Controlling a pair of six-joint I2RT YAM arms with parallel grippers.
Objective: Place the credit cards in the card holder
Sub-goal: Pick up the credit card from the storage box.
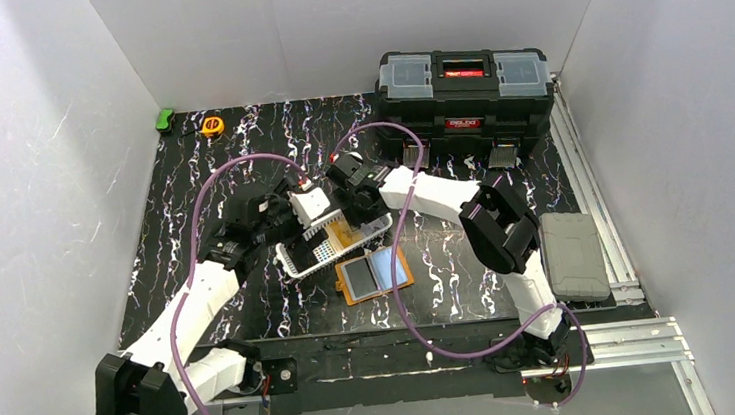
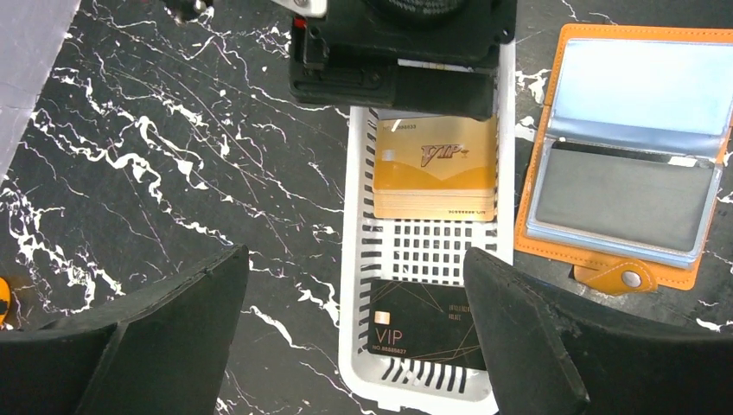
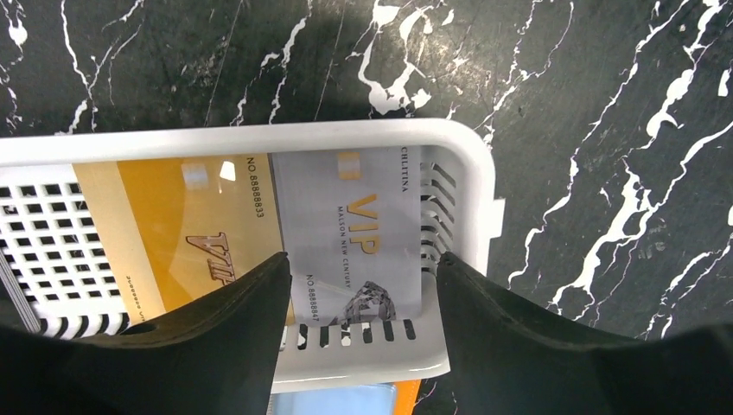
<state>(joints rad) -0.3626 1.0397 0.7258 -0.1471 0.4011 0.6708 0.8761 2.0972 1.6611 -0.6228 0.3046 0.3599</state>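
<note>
Black marbled surface (image 1: 160, 236) | white basket (image 2: 507, 156) holds gold card (image 2: 436, 169), black card (image 2: 423, 333), grey card (image 3: 363, 199) | orange card holder (image 2: 635, 86) lies open just beside basket, pockets up | left tool (image 2: 356, 255) spread above basket, gripping nothing | right tool (image 3: 363, 259) spread, straddling grey card at basket's end

Gold, blk, grey cards (image 2: 435, 169); orange holder (image 2: 622, 147).

the credit cards (image 2: 436, 169) lie in the slotted basket (image 2: 354, 259). the card holder (image 1: 374, 273) lies just before it, to the right. the toolbox (image 1: 464, 99) stands behind both.
</note>
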